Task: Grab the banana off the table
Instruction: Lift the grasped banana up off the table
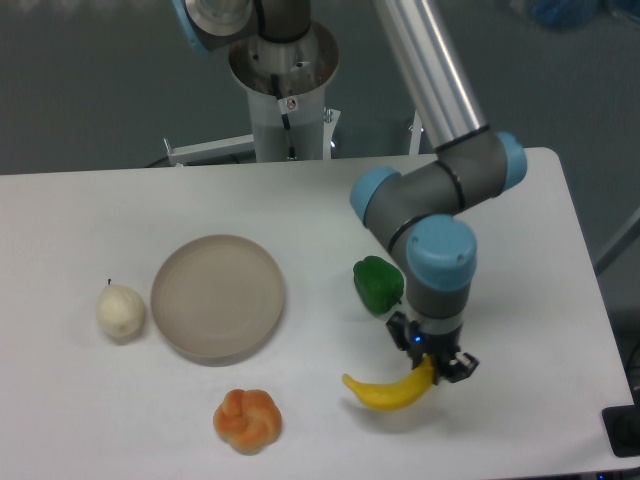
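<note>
While gripper (434, 361) clamps banana (388, 391), table (520, 420) below

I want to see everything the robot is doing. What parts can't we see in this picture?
- The stem end of the banana: hidden inside the claw.
- The claw's fingertips: too small and dark to tell apart.
- The far side of the green pepper: hidden by the pepper itself.
- The table: its front is cut off by the bottom edge.

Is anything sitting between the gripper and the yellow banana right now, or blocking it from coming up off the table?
Nothing visible does. The two-finger gripper is shut on the right end of the curved, glossy yellow banana. The green bell pepper sits behind it on the white table, apart from the banana, and the space above is open.
</note>
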Controlling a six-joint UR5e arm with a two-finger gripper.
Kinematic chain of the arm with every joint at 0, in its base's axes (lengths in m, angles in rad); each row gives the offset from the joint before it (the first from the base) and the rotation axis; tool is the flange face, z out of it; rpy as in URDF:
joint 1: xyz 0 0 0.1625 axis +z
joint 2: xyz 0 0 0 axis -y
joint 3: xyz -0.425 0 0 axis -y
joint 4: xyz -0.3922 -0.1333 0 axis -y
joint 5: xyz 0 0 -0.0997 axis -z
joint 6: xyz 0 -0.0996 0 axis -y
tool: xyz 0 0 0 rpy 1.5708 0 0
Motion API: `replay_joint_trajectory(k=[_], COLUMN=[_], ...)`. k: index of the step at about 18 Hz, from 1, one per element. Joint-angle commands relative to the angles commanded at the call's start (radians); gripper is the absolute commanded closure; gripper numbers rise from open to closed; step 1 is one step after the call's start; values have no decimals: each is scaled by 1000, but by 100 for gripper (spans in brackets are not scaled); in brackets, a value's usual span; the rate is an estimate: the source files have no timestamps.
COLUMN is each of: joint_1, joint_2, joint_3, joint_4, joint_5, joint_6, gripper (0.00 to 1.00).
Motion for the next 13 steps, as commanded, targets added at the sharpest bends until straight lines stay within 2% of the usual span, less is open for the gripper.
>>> replay_joint_trajectory(k=[5,10,13], joint_1=[25,49,60], joint_2=[63,118,127], joint_3=[21,46,44], joint_4=[-5,-80,-86], joint_5=[5,5,5], joint_6=[70,78,122], gripper=[77,77,77])
